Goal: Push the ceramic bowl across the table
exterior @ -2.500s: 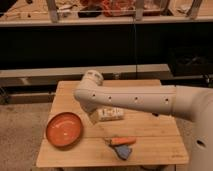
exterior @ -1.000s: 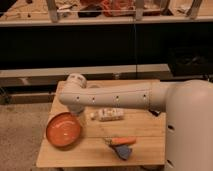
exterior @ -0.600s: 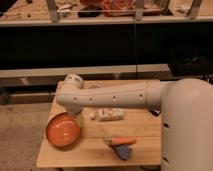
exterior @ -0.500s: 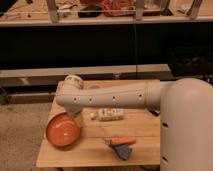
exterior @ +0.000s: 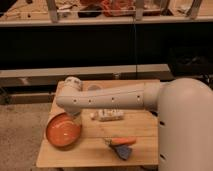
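Gripper sits at the left end of a thick white arm, just at the far right edge of the bowl. It is mostly hidden under the arm's rounded end joint, so whether it is open or closed cannot be told, nor whether it touches the bowl.

The bowl is wide, shallow and orange-red with a darker rim. It rests upright on a small light wooden table, whose left edge runs close beside the bowl and whose front edge lies a little nearer the camera than the bowl.

The arm stretches level away to the right of the bowl, above the tabletop, and joins the robot's large white body, which fills the view well to the right of the bowl.

Right of the bowl, under the arm, lies a small white packet. Further right of the bowl and nearer the camera lies an orange-handled tool, with a small blue-grey piece just in front of it.

Behind the bowl, beyond the table, stands dark low shelving with cluttered items along its top.
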Motion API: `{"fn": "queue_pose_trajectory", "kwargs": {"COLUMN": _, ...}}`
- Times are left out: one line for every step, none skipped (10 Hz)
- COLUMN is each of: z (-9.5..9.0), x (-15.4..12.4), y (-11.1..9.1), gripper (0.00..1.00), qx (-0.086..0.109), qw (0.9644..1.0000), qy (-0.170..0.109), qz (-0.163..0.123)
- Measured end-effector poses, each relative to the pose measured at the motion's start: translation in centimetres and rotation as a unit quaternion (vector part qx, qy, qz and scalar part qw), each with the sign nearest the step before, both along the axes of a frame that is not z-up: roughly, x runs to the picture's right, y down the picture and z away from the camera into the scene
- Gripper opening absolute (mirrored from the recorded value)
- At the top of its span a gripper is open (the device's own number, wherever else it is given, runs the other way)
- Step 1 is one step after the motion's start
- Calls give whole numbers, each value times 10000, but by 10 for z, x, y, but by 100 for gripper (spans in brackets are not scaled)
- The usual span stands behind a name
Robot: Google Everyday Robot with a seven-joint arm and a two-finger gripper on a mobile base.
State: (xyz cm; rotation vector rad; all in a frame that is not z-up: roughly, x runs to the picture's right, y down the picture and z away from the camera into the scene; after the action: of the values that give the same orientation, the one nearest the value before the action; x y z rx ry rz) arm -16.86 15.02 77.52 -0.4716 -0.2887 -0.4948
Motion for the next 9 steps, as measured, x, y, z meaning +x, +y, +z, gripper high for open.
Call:
{"fn": "queue_pose_trajectory", "kwargs": {"z": 3, "x": -1, "y": 2, "gripper": 38, "qx": -8, "qw": 10000, "qy": -15, "qz": 16}}
{"fn": "queue_pose_trajectory", "kwargs": {"z": 4, "x": -2, "y": 4, "gripper": 30, "qx": -9, "qw": 10000, "qy": -38, "qz": 18}}
{"fn": "queue_pose_trajectory", "kwargs": {"z": 9, "x": -3, "y": 6, "gripper": 20, "qx": -12, "qw": 10000, "qy": -57, "qz": 33}}
{"fn": "queue_pose_trajectory", "kwargs": {"z": 15, "x": -3, "y": 9, "gripper": 10, "qx": -23, "qw": 10000, "qy": -73, "qz": 58}}
{"fn": "queue_pose_trajectory", "kwargs": {"z": 20, "x": -4, "y": 12, "gripper": 5, "qx": -29, "qw": 9999, "qy": -91, "qz": 83}}
{"fn": "queue_pose_trajectory", "kwargs": {"z": 25, "x": -4, "y": 14, "gripper": 4, "qx": -29, "qw": 9999, "qy": -105, "qz": 111}}
{"fn": "queue_pose_trajectory", "kwargs": {"z": 29, "x": -5, "y": 13, "gripper": 4, "qx": -28, "qw": 9998, "qy": -122, "qz": 139}}
{"fn": "queue_pose_trajectory", "kwargs": {"z": 31, "x": -5, "y": 15, "gripper": 4, "qx": -38, "qw": 9998, "qy": -132, "qz": 154}}
{"fn": "queue_pose_trajectory", "kwargs": {"z": 35, "x": -5, "y": 17, "gripper": 4, "qx": -51, "qw": 9997, "qy": -147, "qz": 170}}
